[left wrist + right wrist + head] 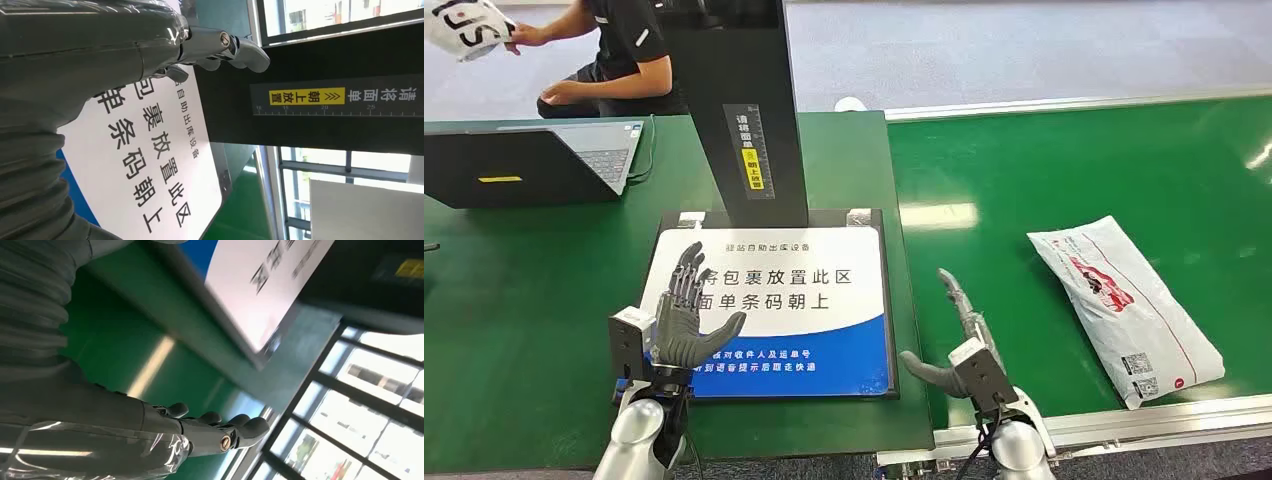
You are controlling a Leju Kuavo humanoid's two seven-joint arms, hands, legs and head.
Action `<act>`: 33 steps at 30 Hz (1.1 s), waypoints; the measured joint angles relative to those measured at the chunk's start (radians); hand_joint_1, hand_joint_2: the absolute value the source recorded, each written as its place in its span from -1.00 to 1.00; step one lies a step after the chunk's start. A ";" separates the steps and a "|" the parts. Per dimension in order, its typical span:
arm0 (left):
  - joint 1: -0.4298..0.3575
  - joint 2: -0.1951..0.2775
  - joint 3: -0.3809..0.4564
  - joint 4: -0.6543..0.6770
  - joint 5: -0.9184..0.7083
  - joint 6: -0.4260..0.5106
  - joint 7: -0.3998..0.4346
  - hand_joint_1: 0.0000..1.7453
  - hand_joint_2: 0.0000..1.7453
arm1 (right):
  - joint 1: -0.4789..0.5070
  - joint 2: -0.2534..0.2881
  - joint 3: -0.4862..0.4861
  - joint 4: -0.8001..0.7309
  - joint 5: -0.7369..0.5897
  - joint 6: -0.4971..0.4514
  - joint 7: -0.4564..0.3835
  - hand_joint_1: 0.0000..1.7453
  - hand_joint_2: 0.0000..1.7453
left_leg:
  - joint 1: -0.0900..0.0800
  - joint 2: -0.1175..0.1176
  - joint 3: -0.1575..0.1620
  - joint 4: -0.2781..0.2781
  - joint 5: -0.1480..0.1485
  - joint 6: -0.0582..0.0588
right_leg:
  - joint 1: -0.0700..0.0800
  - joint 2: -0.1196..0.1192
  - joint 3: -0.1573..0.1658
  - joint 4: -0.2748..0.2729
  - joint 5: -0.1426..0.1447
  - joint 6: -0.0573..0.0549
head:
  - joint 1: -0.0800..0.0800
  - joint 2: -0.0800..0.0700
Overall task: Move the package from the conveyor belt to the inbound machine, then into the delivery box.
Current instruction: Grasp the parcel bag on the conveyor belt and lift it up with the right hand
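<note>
I judged the package (1124, 308), lying flat on the conveyor belt (1064, 180), soft and slippery, best pinched along an edge, while both my left robot hand (682, 318) and right robot hand (952, 340) were spread and empty.

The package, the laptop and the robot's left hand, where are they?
package (1124, 305): head view, middle of the white bag on the belt.
laptop (519, 165): head view, back of its dark screen.
left hand (686, 315): head view, its palm.

Both silver arms reach up from the near edge. The left hand (686, 318) is open, fingers spread, holding nothing. The right hand (952, 340) is open too, fingers straight, thumb out left.
</note>
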 joint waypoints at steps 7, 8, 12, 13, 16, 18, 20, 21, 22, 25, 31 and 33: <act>0.010 0.001 0.000 -0.002 0.004 0.001 0.003 -1.00 1.00 | -0.100 -0.110 -0.155 0.050 0.212 -0.094 0.154 -1.00 1.00 | -0.001 0.000 0.000 0.000 0.000 0.001 | -0.001 0.000 0.000 0.000 0.001 0.001 | 0.000 0.000; 0.013 0.001 0.000 -0.004 0.005 0.001 0.003 -1.00 1.00 | -0.119 -0.129 -0.178 0.067 0.226 -0.098 0.162 -1.00 1.00 | -0.002 0.000 -0.001 0.000 0.000 0.001 | -0.001 0.000 0.000 0.000 0.001 0.002 | 0.000 0.000; 0.021 0.001 0.001 -0.013 0.008 0.001 0.005 -1.00 1.00 | -0.173 -0.194 -0.237 0.131 0.314 -0.141 0.210 -1.00 1.00 | -0.002 0.000 -0.001 0.001 0.000 0.001 | -0.001 0.000 0.000 0.000 0.001 0.002 | 0.000 0.000; 0.022 0.001 0.001 -0.016 0.009 0.001 0.007 -1.00 1.00 | -0.184 -0.209 -0.244 0.148 0.346 -0.158 0.229 -1.00 1.00 | -0.002 0.000 -0.001 0.000 0.000 0.001 | -0.001 0.000 0.000 0.000 0.001 0.002 | 0.000 0.000; 0.023 0.001 0.001 -0.018 0.009 0.002 0.009 -1.00 1.00 | -0.219 -0.253 -0.259 0.199 0.411 -0.192 0.266 -1.00 1.00 | -0.001 -0.001 -0.001 0.000 0.000 0.001 | -0.001 0.000 0.000 0.000 0.001 0.002 | 0.000 0.000; 0.023 0.001 0.002 -0.018 0.010 0.003 0.010 -1.00 1.00 | -0.235 -0.274 -0.265 0.224 0.424 -0.198 0.271 -1.00 1.00 | -0.001 -0.001 -0.001 0.000 0.000 0.001 | -0.001 0.000 0.000 0.000 0.001 0.001 | 0.000 0.000; 0.023 0.001 0.002 -0.018 0.010 0.003 0.010 -1.00 1.00 | -0.245 -0.285 -0.268 0.241 0.428 -0.202 0.271 -1.00 1.00 | -0.001 0.000 -0.001 0.000 0.000 0.001 | -0.001 0.000 0.000 0.000 0.001 0.001 | 0.000 0.000; 0.024 0.001 0.002 -0.018 0.010 0.003 0.010 -1.00 1.00 | -0.249 -0.289 -0.269 0.248 0.430 -0.204 0.271 -1.00 1.00 | -0.001 -0.001 -0.001 0.000 0.000 0.001 | -0.001 0.000 0.000 0.000 0.001 0.001 | 0.000 0.000; 0.024 0.001 0.002 -0.018 0.010 0.004 0.010 -1.00 1.00 | -0.251 -0.292 -0.270 0.254 0.430 -0.205 0.271 -1.00 1.00 | -0.001 -0.001 -0.001 0.000 0.000 0.001 | -0.001 0.000 0.000 0.000 0.001 0.001 | 0.000 0.000; 0.024 0.001 0.002 -0.018 0.009 0.006 0.010 -1.00 1.00 | -0.257 -0.299 -0.272 0.270 0.440 -0.214 0.278 -1.00 1.00 | -0.001 -0.001 -0.001 0.000 0.000 0.001 | -0.001 0.000 0.000 0.000 0.001 0.001 | 0.000 0.000; 0.028 0.001 0.002 -0.019 0.008 0.022 0.008 -1.00 1.00 | -0.304 -0.351 -0.297 0.405 0.509 -0.278 0.324 -1.00 1.00 | -0.001 -0.001 -0.001 0.000 0.000 0.001 | -0.001 -0.001 0.000 -0.001 0.001 0.002 | 0.000 0.000; 0.029 0.002 0.002 -0.019 0.007 0.031 0.007 -1.00 1.00 | -0.333 -0.377 -0.310 0.490 0.530 -0.280 0.339 -1.00 1.00 | -0.002 -0.001 -0.001 0.001 0.000 0.001 | -0.001 -0.001 0.000 -0.001 0.001 0.002 | 0.000 0.000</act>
